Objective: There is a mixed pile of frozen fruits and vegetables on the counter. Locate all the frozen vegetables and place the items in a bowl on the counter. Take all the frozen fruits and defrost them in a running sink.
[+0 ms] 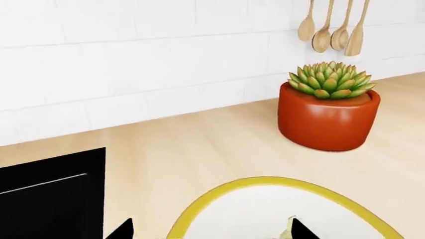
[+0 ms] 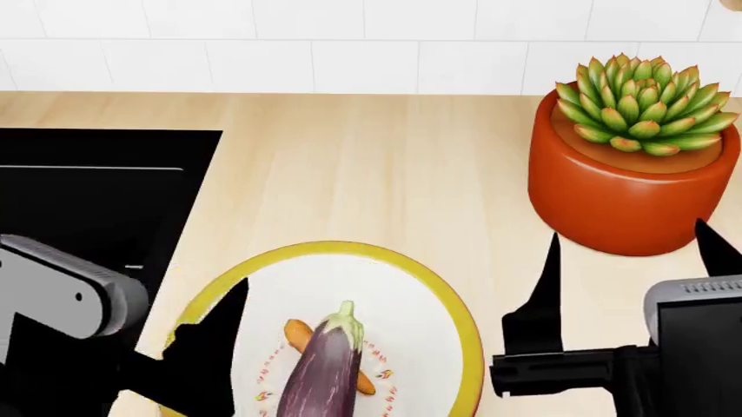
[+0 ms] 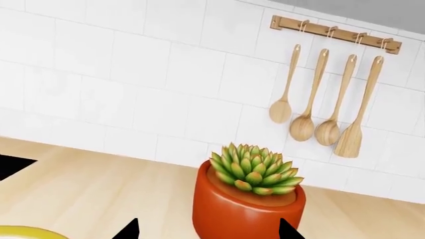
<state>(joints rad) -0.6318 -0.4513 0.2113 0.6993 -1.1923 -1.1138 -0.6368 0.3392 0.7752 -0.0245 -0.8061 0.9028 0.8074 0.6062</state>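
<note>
The white bowl with a yellow rim (image 2: 447, 291) sits on the beige counter (image 2: 371, 165) at the near centre. Inside it lie the purple eggplant (image 2: 319, 369) and, partly under it, the orange carrot (image 2: 299, 331). My left gripper (image 1: 212, 233) is open, straddling the bowl's rim (image 1: 265, 182); the eggplant's pale cap (image 1: 287, 230) is beside one fingertip. One of its black fingers (image 2: 221, 334) shows at the bowl's left edge. My right gripper (image 2: 626, 228) is open and empty, right of the bowl and in front of the plant pot. The black sink (image 2: 93, 200) lies to the left. No frozen fruits are in view.
An orange pot with a green succulent (image 2: 620, 200) stands at the back right, close ahead of my right gripper (image 3: 207, 226). Wooden spoons (image 3: 319, 104) hang on the white tiled wall behind it. The sink edge (image 1: 53, 194) is just left of the bowl.
</note>
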